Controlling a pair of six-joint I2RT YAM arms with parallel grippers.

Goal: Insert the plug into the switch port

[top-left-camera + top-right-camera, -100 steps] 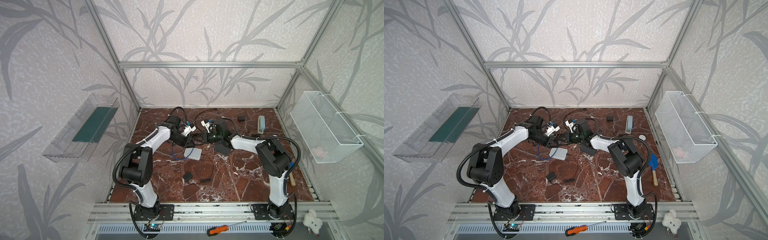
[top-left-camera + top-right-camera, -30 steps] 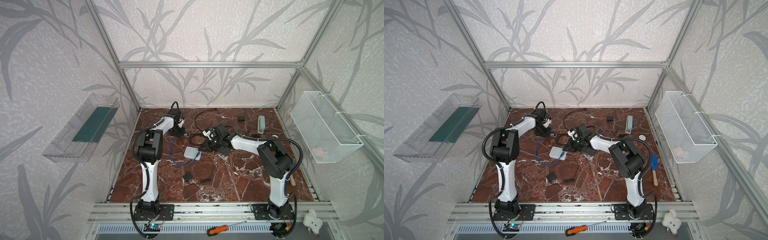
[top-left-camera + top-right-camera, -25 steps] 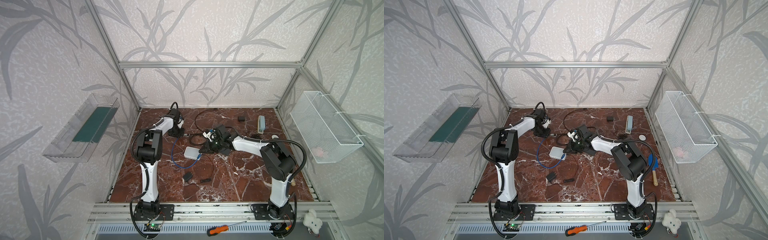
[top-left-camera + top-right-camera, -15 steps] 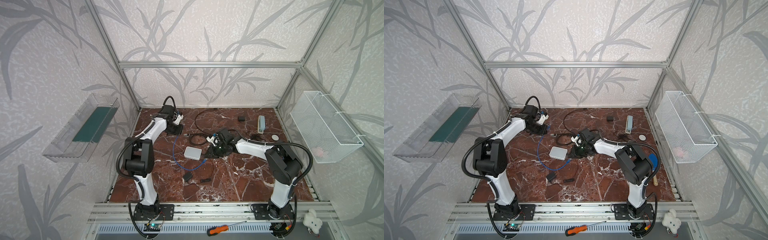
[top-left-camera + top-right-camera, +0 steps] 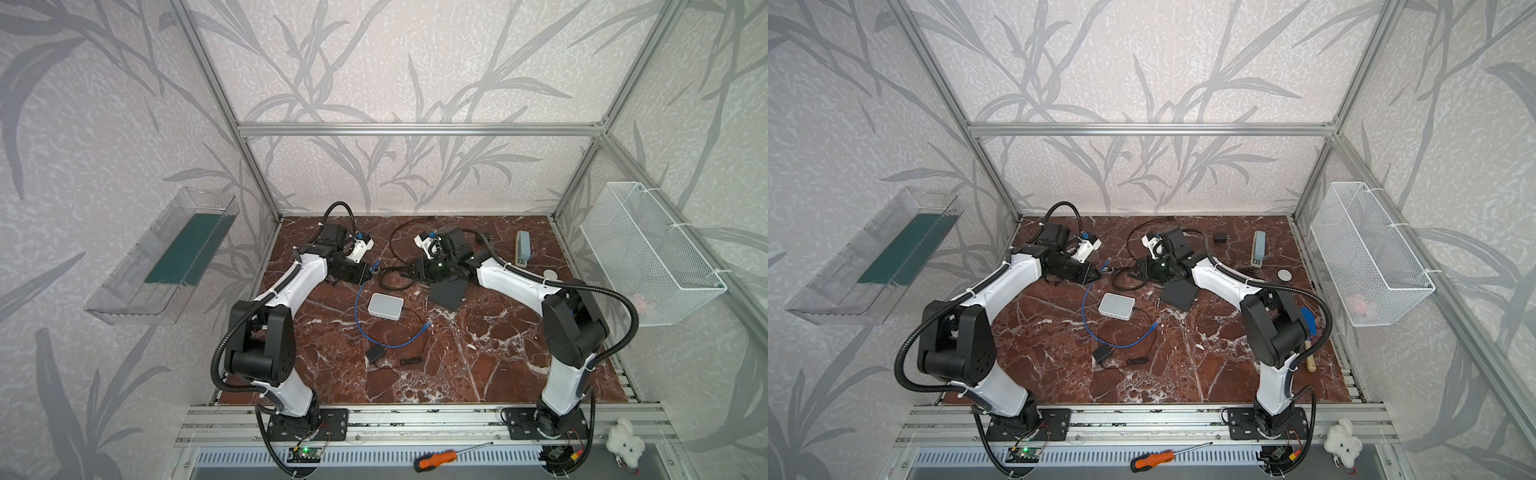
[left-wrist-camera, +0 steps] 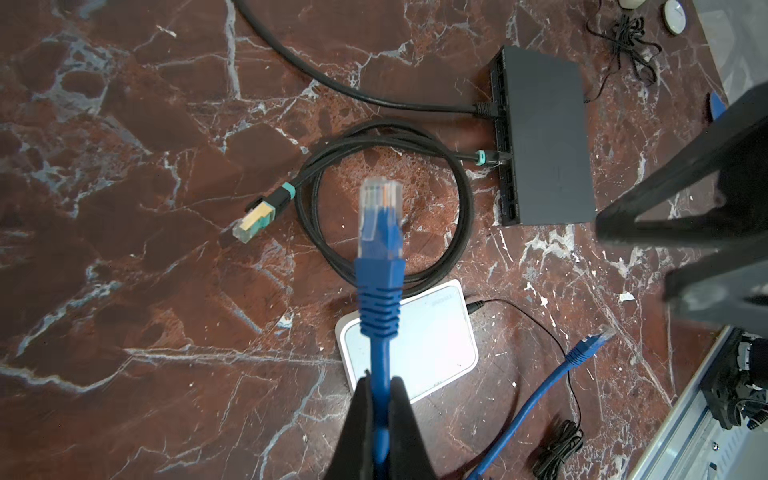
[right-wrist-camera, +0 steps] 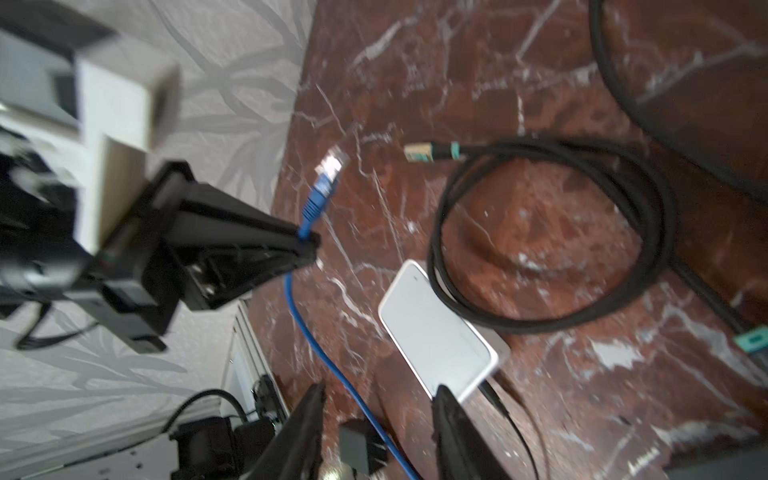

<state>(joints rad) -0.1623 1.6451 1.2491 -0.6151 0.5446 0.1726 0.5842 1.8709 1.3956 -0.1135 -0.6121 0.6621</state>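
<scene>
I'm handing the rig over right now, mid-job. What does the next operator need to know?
The left claw is shut on the blue cable, just behind its connector.
The right claw is open and empty.
The plug is in view; the white box's adapter block lies nearer the arm bases.
Done: cannot tell whether the plug is seated.
To do: check it, and push it home if loose.

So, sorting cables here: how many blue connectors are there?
2. One connector sticks out beyond the left gripper, which pinches its blue cable; the other lies on the table near the white box.
</scene>
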